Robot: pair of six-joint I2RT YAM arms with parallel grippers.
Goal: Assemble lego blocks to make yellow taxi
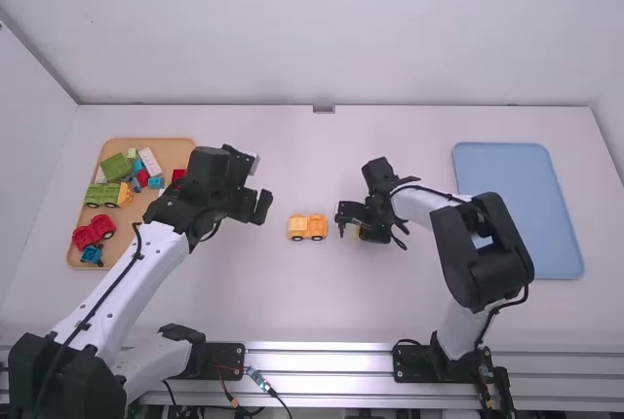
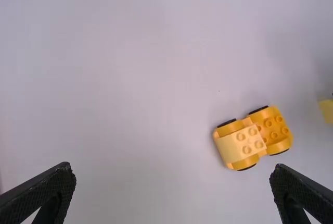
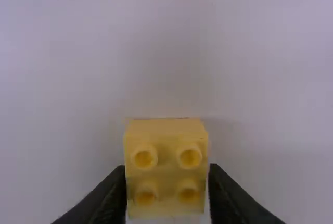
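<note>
White links (image 1: 132, 292), chunky black joints (image 1: 499, 251), and thin black cables (image 1: 102, 299).

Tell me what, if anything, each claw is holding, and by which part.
The right claw holds a yellow block by two opposite sides, its studs uncovered. The left claw is open and holds nothing.

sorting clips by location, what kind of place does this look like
Probably a robotics lab or test bench: two robot arms are mounted on a metal rail at a white table, with loose cables and connectors by the bases, and toy blocks on a tray.
</note>
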